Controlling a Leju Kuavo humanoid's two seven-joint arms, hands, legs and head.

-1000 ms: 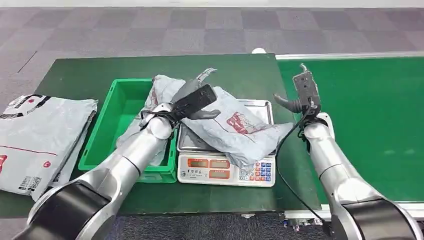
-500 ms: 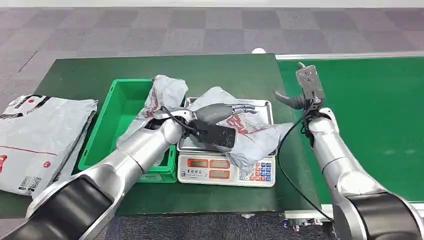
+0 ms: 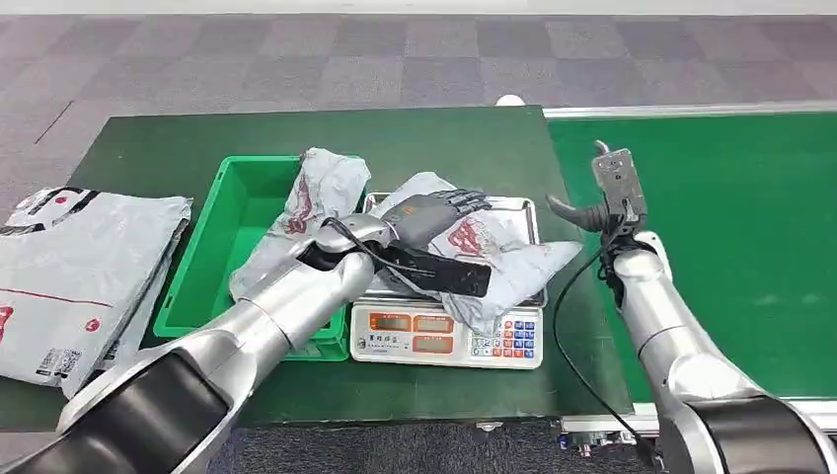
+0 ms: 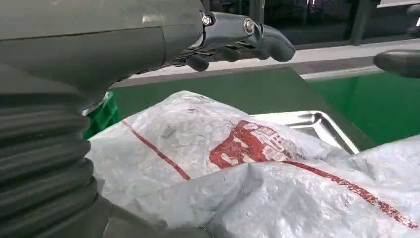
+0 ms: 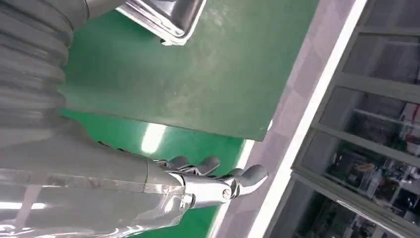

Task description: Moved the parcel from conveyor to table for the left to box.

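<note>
Parcel [image 3: 494,259] overhanging scale [image 3: 449,336] edge

You have the parcel [image 3: 498,259], a grey plastic mailer bag with red print and a thin red stripe, lying crumpled across the steel tray of the scale [image 3: 449,341] on the dark green tabletop [image 3: 178,148]. One corner hangs over the tray's edge toward the conveyor [image 3: 730,217]. The bin [image 3: 212,257], a green plastic box, sits right beside the scale with another grey bag [image 3: 321,193] slumped inside it.
</note>
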